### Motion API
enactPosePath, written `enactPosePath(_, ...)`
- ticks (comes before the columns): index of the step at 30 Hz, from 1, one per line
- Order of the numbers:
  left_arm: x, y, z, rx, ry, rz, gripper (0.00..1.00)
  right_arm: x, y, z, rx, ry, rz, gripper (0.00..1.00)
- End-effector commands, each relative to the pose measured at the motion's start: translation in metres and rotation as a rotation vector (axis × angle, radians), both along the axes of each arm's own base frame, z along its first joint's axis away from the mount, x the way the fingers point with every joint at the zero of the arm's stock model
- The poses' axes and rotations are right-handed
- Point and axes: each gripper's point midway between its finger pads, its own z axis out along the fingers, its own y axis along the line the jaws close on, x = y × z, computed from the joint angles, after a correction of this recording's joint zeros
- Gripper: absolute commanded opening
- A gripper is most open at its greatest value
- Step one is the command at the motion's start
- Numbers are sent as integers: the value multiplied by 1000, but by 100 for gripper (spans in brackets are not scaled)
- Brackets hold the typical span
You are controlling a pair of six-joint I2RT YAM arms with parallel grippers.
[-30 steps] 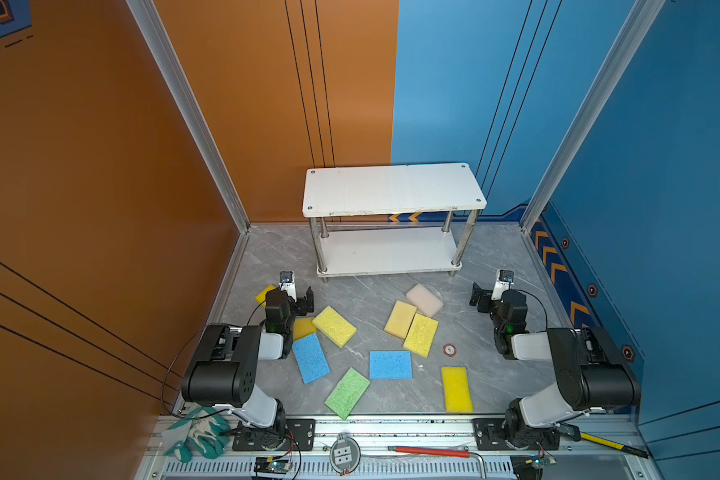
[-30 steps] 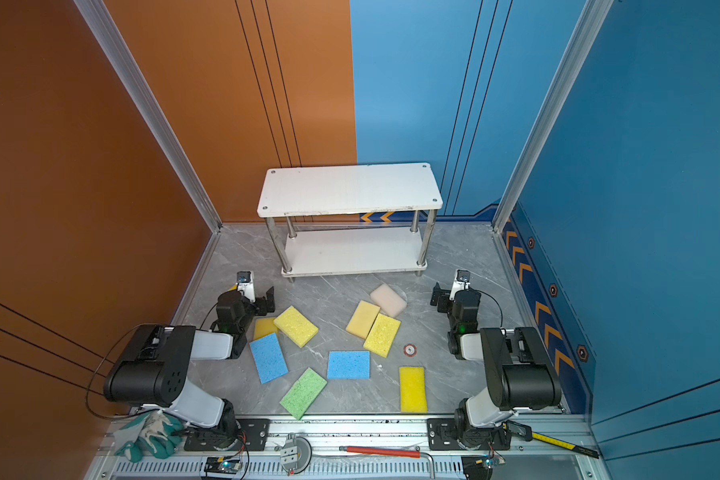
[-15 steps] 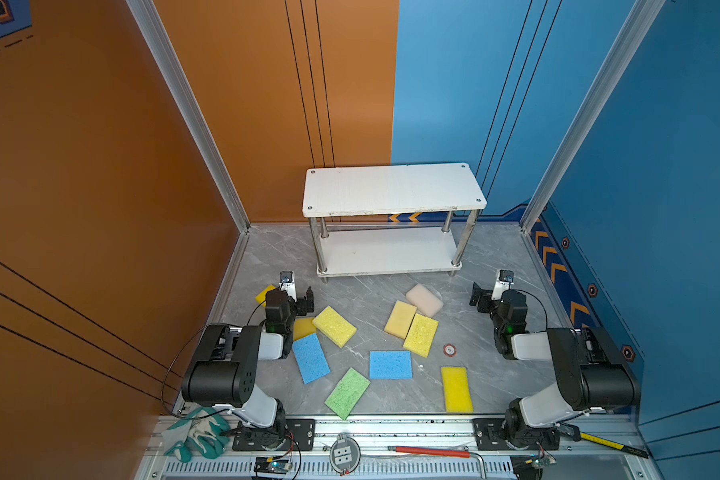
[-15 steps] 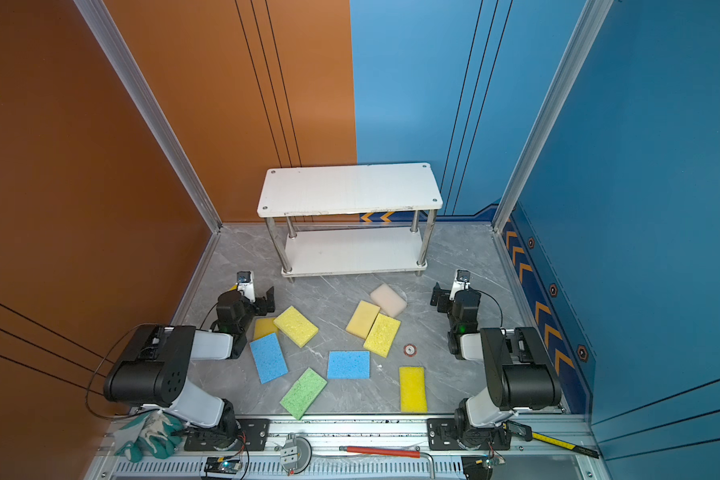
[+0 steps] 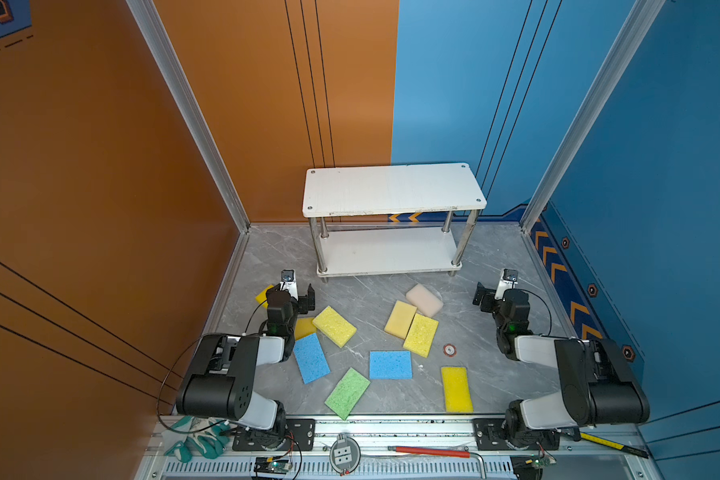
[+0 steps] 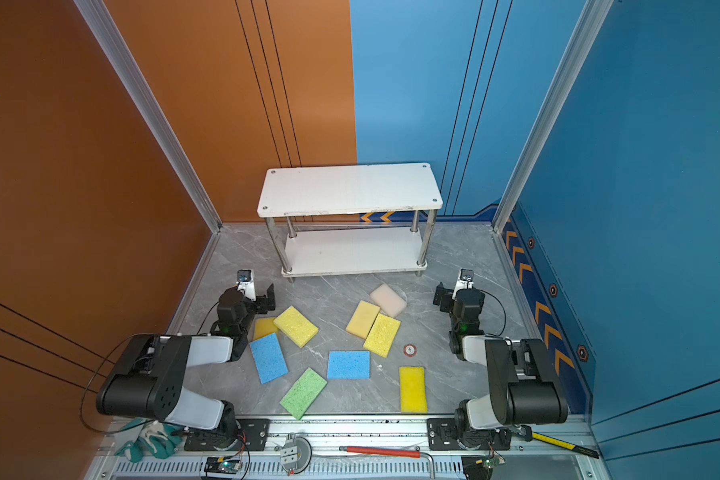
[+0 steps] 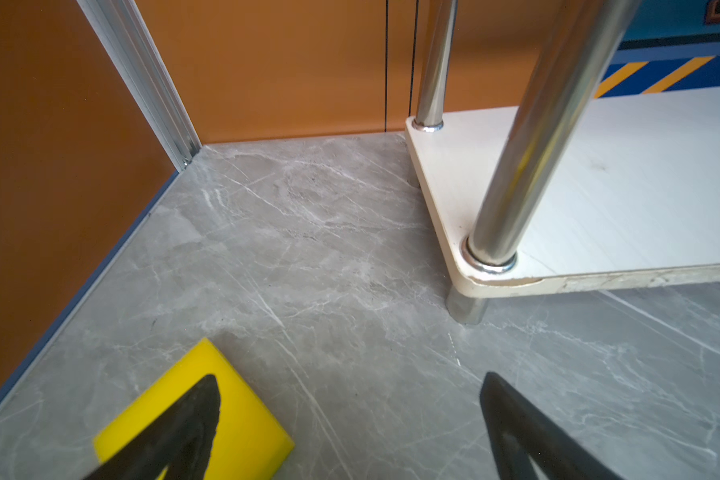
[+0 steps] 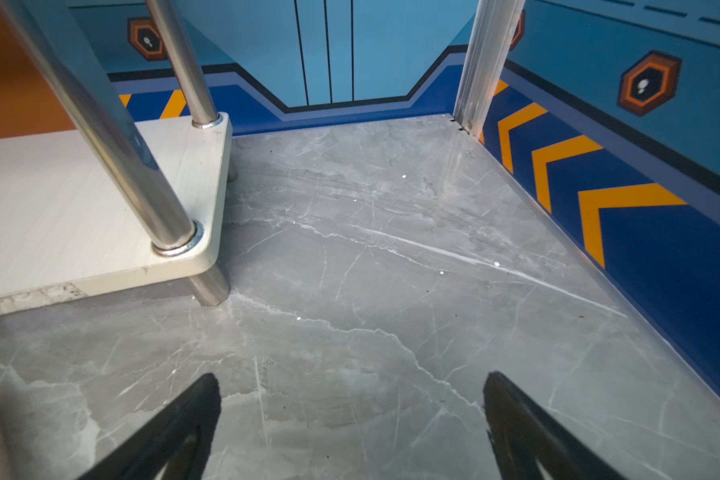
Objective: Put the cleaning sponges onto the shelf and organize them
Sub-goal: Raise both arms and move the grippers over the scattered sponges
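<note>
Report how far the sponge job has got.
Done: nothing; both boards of the shelf are bare. In hand: nothing; the left gripper and right gripper stand open and empty, low near the shelf's front corners. Left: all ten sponges lie on the floor, from the pinkish sponge nearest the shelf to the green sponge at the front edge.

Bright, even diffuse light, soft short shadows. Glare streaks on shelf (image 7: pixel 516 137) posts (wrist views bow lines near edges).
</note>
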Motion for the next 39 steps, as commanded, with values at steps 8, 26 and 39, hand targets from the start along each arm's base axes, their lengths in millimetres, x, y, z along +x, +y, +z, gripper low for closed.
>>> enactPosePath(8, -34, 32, 83, -133, 49, 259, 98, -39, -43, 65, 322, 248, -357, 100)
enactPosePath(26, -101, -37, 108, -476, 373, 89, 98, -98, 51, 130, 554, 419, 28, 100)
enactPosePath(39, -134, -107, 111, -666, 608, -108, 98, -109, 109, 112, 513, 696, 209, 100)
